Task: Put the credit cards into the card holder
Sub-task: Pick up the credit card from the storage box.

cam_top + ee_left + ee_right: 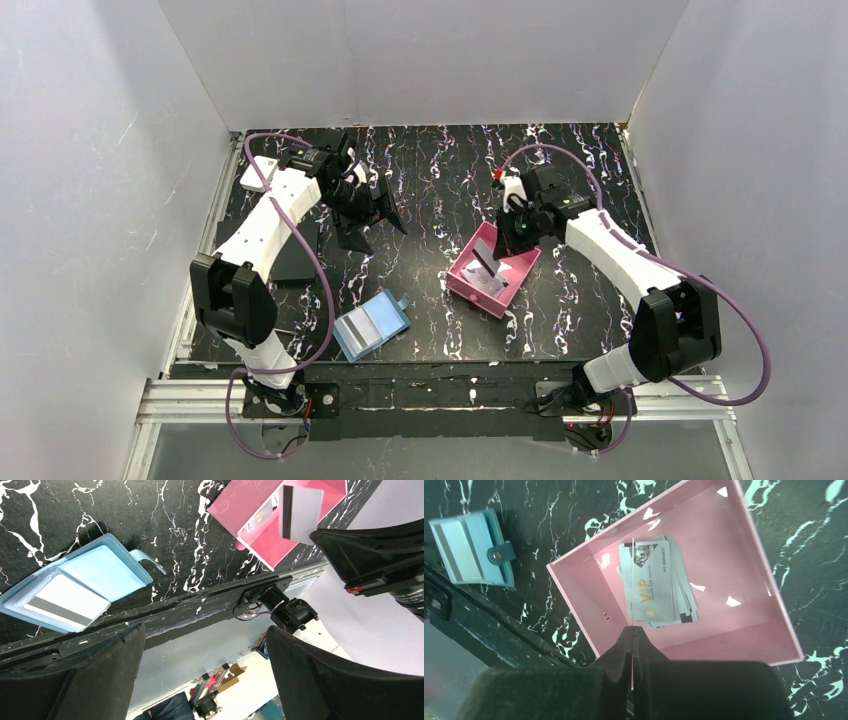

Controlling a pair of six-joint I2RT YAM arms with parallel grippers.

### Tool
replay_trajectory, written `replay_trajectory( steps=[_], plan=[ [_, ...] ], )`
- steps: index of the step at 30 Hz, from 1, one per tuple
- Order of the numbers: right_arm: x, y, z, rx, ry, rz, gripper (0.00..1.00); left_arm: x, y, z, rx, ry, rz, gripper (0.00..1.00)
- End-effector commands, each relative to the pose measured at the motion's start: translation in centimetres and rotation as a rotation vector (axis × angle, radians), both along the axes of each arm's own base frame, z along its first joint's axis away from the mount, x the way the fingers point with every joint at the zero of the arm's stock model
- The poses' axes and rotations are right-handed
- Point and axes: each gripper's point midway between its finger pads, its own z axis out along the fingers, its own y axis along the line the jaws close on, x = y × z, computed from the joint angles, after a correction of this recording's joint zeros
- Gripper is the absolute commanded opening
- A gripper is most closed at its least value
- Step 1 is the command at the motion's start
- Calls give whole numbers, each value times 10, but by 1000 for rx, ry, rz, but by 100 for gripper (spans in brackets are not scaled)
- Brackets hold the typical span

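Observation:
The teal-blue card holder [370,322] lies open near the table's front edge, with one grey-white striped card [65,602] in its left pocket. It also shows in the left wrist view [105,567] and the right wrist view [471,547]. My right gripper [512,232] is shut on a credit card [487,258], held upright above the pink tray [520,278]. In the right wrist view the card [632,580] is edge-on between the fingertips [624,639]. Several more cards [656,582] lie in the tray. My left gripper [365,215] is open and empty, raised at the back left.
A flat black slab [295,250] lies under the left arm by the left edge. A small white block [255,175] sits at the back left. The pink tray's walls [589,610] surround the loose cards. A metal rail [430,395] runs along the front edge.

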Motion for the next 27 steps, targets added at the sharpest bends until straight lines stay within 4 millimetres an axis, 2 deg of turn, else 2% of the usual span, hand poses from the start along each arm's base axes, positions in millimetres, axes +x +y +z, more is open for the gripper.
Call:
replay_trajectory(
  steps=[1, 7, 13, 19, 22, 27],
  plan=[
    [17, -5, 36, 37, -47, -65, 1, -5, -4, 11, -57, -20, -14, 89],
    [28, -15, 50, 23, -22, -145, 1, 18, -23, 24, -184, -131, 61, 89],
    [41, -20, 62, 12, -63, -203, 1, 32, -32, 40, -313, -285, 157, 89],
    [42, -13, 79, 92, -61, -272, 1, 22, -50, 59, -454, -387, 131, 88],
    [38, -13, 80, 139, -71, -317, 1, 17, -59, 64, -497, -413, 128, 88],
    [29, -17, 75, 204, -79, -350, 1, 13, -93, 63, -592, -448, 113, 86]
  ],
)
